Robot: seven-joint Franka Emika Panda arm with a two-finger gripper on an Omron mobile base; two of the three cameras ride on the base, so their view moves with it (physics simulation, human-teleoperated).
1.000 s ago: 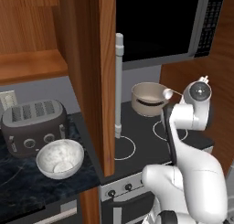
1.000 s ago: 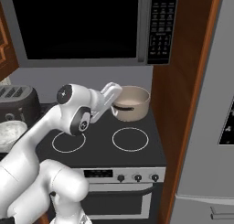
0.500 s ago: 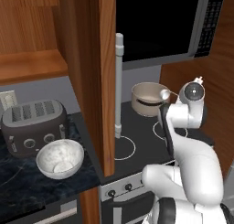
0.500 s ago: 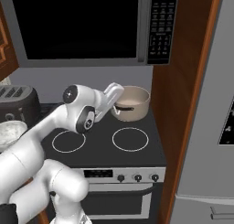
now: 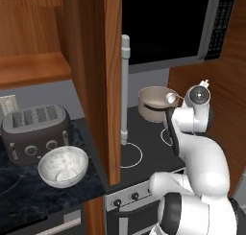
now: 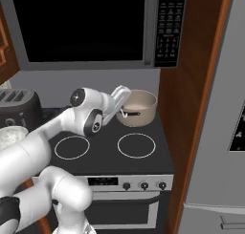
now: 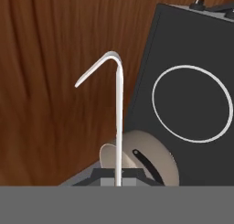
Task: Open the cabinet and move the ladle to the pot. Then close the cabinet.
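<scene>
Left base view: cabinet (image 5: 93, 80) door open edge-on, bar handle toward stove (image 5: 144, 147); one toaster (image 5: 33, 131), one bowl (image 5: 62, 166) on counter; one pot (image 5: 156, 103) on back burner, ladle (image 5: 171, 98) end at its rim.

Right base view: gripper (image 6: 120, 95) beside pot (image 6: 139, 107), microwave (image 6: 95, 27) overhead.

Hand view: jaws clamped on ladle (image 7: 118, 122) handle, pot (image 7: 146, 157) below, one burner ring.

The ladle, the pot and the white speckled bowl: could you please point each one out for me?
ladle (image 7: 119, 118), hand view, middle of its thin handle.
pot (image 6: 143, 109), right base view, its beige side wall.
white speckled bowl (image 5: 53, 159), left base view, its rim.
</scene>
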